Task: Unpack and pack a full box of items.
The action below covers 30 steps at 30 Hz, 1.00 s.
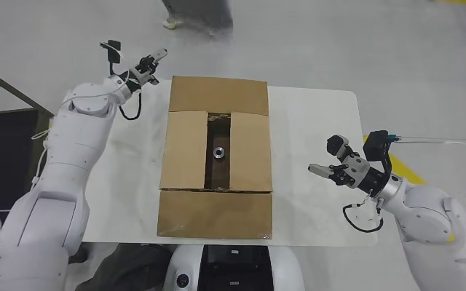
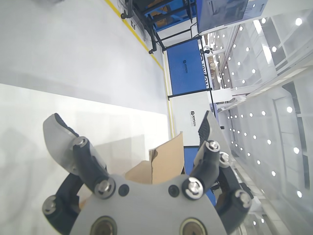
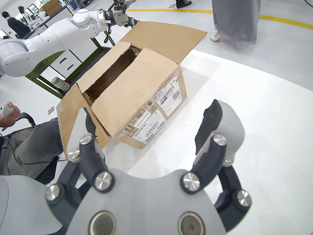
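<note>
A brown cardboard box (image 1: 215, 167) stands in the middle of the white table (image 1: 313, 116). Its far and near flaps lie spread outward, and the two side flaps are folded partly in, leaving a narrow gap. Through the gap a small round metal item (image 1: 218, 153) shows inside. My left gripper (image 1: 151, 64) hangs open beyond the box's far left corner, off the table edge. The box's raised flap (image 2: 168, 157) shows between its fingers. My right gripper (image 1: 324, 166) is open above the table to the right of the box (image 3: 137, 86), nothing between its fingers (image 3: 210, 123).
Bare table surface lies on both sides of the box. A seated person's hand (image 3: 8, 114) holds a controller at the table's near side. A green metal cart (image 3: 63, 64) stands off the table's left. People stand on the floor beyond the far edge.
</note>
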### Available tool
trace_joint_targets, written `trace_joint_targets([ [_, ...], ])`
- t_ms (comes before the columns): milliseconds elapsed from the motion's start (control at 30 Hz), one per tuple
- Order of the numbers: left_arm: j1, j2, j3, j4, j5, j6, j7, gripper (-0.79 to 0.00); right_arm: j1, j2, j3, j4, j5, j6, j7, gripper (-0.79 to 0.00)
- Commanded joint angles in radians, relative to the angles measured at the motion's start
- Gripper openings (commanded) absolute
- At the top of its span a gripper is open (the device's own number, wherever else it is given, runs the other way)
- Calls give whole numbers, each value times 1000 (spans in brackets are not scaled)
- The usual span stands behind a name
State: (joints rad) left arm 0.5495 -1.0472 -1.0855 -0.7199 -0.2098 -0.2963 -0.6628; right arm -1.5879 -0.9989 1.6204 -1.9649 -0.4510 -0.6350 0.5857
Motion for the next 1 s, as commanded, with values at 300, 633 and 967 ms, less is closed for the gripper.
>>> trace_joint_targets([
  [300, -47, -47, 55, 81, -69, -19, -133, 0, 0, 0, 0, 0, 0, 0, 0, 0],
  [633, -81, -49, 13, 146, -216, -58, -419, 0, 0, 0, 0, 0, 0, 0, 0, 0],
  [967, -103, -47, -25, 190, -336, -67, -652, 0, 0, 0, 0, 0, 0, 0, 0, 0],
])
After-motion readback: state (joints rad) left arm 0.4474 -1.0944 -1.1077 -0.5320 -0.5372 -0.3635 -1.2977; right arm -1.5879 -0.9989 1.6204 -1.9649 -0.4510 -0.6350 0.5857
